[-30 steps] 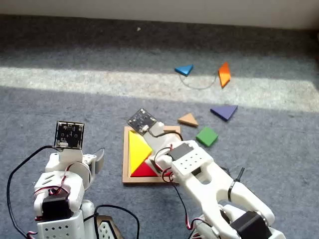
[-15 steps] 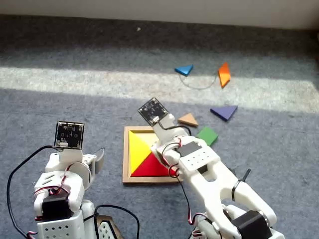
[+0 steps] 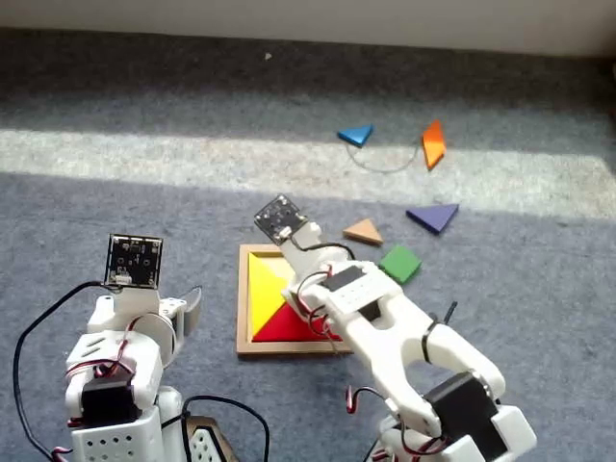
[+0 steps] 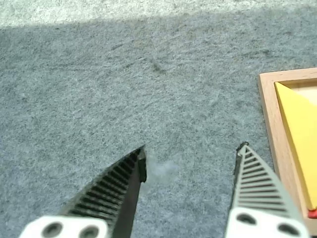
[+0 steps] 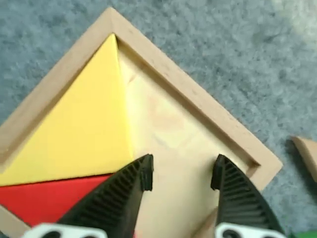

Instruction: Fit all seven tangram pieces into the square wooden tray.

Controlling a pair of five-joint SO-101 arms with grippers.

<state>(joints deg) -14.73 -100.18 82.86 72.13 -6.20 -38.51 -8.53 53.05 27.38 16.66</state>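
Wooden tray (image 3: 242,308) lies directly beneath the right hand (image 5: 182,173), which hangs released and empty, its jaws apart over bare wood. A second ago that arm was bent low across the tray and hid much of the red triangle (image 3: 279,330); half a second ago it had risen and swung toward the loose pieces; now its wrist has turned back a little over the tray's far rim. The red triangle lies flat and uncovered, edge to edge with the yellow triangle (image 3: 265,289), so I judge two of the seven pieces seated and this hand free to fetch a third.

The left hand (image 4: 192,148) has kept its place; it too is released and holds nothing, low over the grey tabletop (image 3: 144,192), with the tray's rim just off to its right.

The unfilled part of the tray sits under the right hand and to its right, bounded by two rims and the slanted edges of the seated triangles; the next piece must go in against those edges without riding up on the rim. Just beyond this hand and to its right, the tan triangle (image 3: 363,231) and green square (image 3: 399,263) lie near the tray's corner; the purple triangle (image 3: 432,217) is a little farther; the blue triangle (image 3: 356,136) and orange piece (image 3: 434,143) are well apart, farther still. Bare tabletop separates them all, so the approach looks open.
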